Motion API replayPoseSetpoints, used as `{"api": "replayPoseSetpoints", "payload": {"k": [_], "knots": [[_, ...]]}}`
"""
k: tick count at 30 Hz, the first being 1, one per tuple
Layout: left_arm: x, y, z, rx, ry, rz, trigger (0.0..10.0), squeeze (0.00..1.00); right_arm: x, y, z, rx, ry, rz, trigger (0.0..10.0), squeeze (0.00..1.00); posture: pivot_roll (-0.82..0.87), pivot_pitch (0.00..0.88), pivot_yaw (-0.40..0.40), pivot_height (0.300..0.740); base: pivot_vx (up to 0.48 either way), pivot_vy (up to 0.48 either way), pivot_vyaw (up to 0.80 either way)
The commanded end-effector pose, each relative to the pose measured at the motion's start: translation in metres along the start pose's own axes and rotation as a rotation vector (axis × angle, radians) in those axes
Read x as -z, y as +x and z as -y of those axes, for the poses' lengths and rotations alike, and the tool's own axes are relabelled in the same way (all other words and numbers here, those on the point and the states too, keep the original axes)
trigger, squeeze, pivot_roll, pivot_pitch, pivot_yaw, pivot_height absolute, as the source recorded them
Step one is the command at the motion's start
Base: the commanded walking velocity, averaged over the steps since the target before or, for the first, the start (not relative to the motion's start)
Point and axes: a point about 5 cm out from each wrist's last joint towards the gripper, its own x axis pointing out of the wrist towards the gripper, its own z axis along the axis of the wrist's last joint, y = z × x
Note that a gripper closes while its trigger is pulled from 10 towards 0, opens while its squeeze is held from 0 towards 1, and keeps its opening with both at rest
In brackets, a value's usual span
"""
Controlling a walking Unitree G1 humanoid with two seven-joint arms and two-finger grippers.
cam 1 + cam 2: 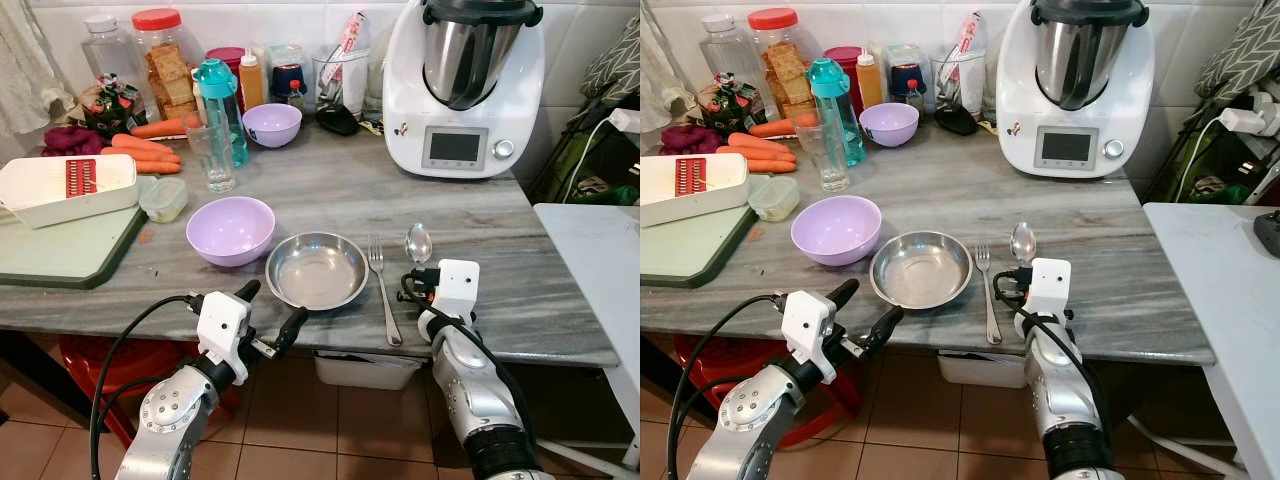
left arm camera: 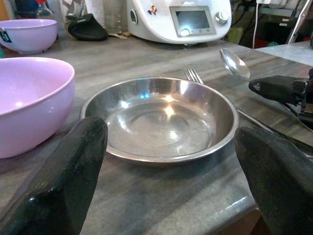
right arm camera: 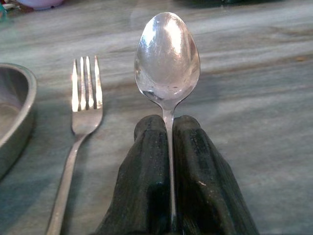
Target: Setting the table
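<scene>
1. Two black fingers of the right gripper (image 3: 168, 142) are pressed together on the handle of a spoon (image 3: 167, 58), near the front edge of the worktop (image 1: 470, 200).
2. Just left of the spoon lies a fork (image 1: 381, 280), and beside it a steel plate (image 1: 316, 271).
3. The left gripper (image 1: 272, 310) has its fingers apart, at the front edge before the plate.
4. A lilac bowl (image 1: 230, 230) stands left of the plate.
</scene>
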Motion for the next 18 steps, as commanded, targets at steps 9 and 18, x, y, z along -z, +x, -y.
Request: {"api": "replayPoseSetpoints", "payload": {"k": [9, 18], "knots": [[0.0005, 0.0002, 0.001, 0.007, 0.01, -0.014, 10.0, 0.0, 0.0021, 0.0033, -0.0066, -0.021, 0.029, -0.037, 10.0, 1.0, 0.05, 0.0, 0.041, 0.74, 0.0, 0.0, 0.0], [0.0013, -0.0006, 0.0016, 0.007, 0.011, -0.022, 10.0, 0.0, 0.0052, -0.0001, -0.0117, -0.033, 0.039, -0.049, 10.0, 0.0, 0.05, 0.0, 0.042, 0.74, 0.0, 0.0, 0.0]]}}
